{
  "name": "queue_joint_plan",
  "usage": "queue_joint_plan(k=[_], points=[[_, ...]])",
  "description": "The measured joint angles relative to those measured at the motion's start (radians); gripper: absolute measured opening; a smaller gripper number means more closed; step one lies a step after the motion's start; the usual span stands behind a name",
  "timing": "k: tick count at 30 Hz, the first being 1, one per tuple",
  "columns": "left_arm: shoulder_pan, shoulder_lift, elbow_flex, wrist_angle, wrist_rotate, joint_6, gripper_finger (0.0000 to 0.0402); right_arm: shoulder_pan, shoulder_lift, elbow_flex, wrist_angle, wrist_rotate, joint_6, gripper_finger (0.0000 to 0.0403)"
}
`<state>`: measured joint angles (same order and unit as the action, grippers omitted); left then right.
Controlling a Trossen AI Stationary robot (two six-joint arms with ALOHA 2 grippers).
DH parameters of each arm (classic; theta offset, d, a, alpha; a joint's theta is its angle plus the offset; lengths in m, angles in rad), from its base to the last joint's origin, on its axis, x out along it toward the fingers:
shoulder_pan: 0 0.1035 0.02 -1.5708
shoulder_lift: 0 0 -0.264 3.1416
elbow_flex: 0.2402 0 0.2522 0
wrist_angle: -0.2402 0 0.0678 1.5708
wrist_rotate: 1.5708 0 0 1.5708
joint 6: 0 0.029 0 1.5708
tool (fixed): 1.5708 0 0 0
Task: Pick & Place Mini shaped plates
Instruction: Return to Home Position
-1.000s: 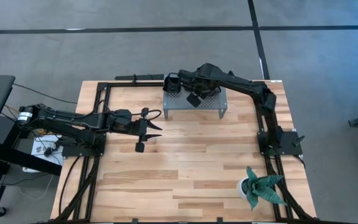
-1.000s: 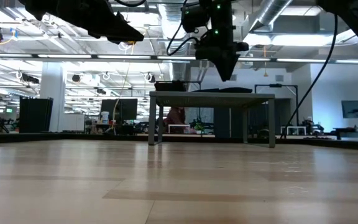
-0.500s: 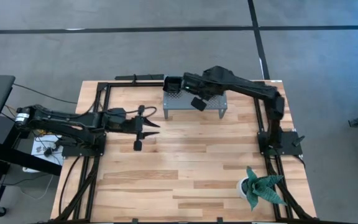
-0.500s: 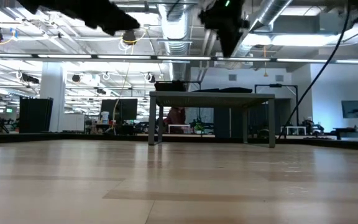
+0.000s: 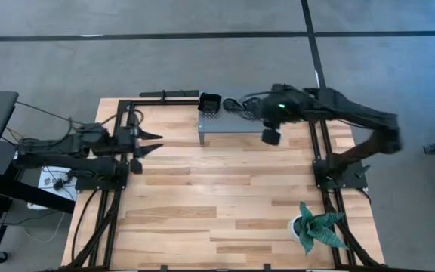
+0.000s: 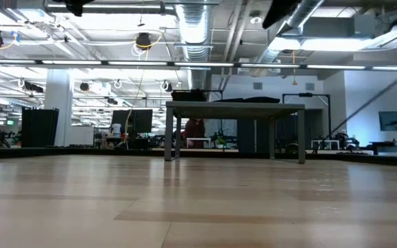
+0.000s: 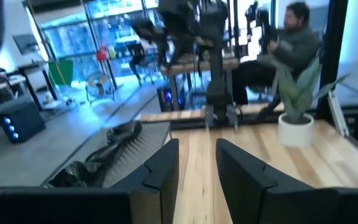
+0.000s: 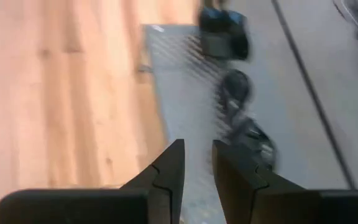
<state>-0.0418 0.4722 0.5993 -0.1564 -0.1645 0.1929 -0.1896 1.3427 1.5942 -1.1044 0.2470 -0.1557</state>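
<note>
Table (image 5: 225, 204) held just the grey shelf (image 5: 232, 125) at one edge between the two arms, plus the plant (image 5: 316, 227) in a corner on the right arm's side, so I took the sorting as done. The shelf top carried the mini shaped plates (image 5: 211, 102) in black stacks, squarish ones at one end and others in a row beside them, presumably so like nested on like. The right gripper (image 8: 197, 149) hung high over the shelf, fingers parted by a narrow gap, gripping and touching nothing. The left gripper (image 5: 152, 142) sat by the table's left rail, well apart from the shelf, fingers spread, empty too. I figured home pose was next.
</note>
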Motion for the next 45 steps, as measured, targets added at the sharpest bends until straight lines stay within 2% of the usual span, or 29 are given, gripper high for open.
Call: queue_joint_plan(k=[4,7,10,13,19,25,28,36,39,45], points=[[0.000,-0.121,-0.072,0.007,0.000,-0.008,0.0108,-0.038,-0.227,-0.382,0.340,-0.167,-0.089,0.0076],[0.000,-0.197,-0.133,0.030,0.034,-0.061,0.0108,-0.070,-0.370,-0.632,0.609,-0.291,-0.079,0.0076],[0.000,-0.252,-0.187,0.090,0.100,-0.153,0.0108,-0.095,-0.491,-0.816,0.835,-0.435,-0.067,0.0076],[0.000,-0.288,-0.222,0.111,0.109,-0.189,0.0108,-0.112,-0.587,-0.938,0.906,-0.516,-0.071,0.0076],[0.000,-0.365,-0.229,0.115,0.092,-0.175,0.0108,-0.153,-0.770,-1.102,0.951,-0.518,-0.009,0.0076],[-0.002,-0.471,-0.326,0.112,0.098,-0.172,0.0108,-0.179,-0.956,-1.309,1.127,-0.568,0.017,0.0076],[-0.001,-0.469,-0.354,0.113,0.098,-0.175,0.0108,-0.180,-1.041,-1.387,1.169,-0.572,0.017,0.0076],[-0.001,-0.470,-0.403,0.151,0.098,-0.176,0.0108,-0.186,-1.216,-1.516,1.169,-0.572,0.035,0.0076],[-0.001,-0.472,-0.441,0.191,0.097,-0.176,0.0108,-0.186,-1.278,-1.583,1.220,-0.572,0.065,0.0076],[-0.001,-0.472,-0.546,0.301,0.098,-0.204,0.0108,-0.184,-1.341,-1.587,1.191,-0.572,0.103,0.0076]])
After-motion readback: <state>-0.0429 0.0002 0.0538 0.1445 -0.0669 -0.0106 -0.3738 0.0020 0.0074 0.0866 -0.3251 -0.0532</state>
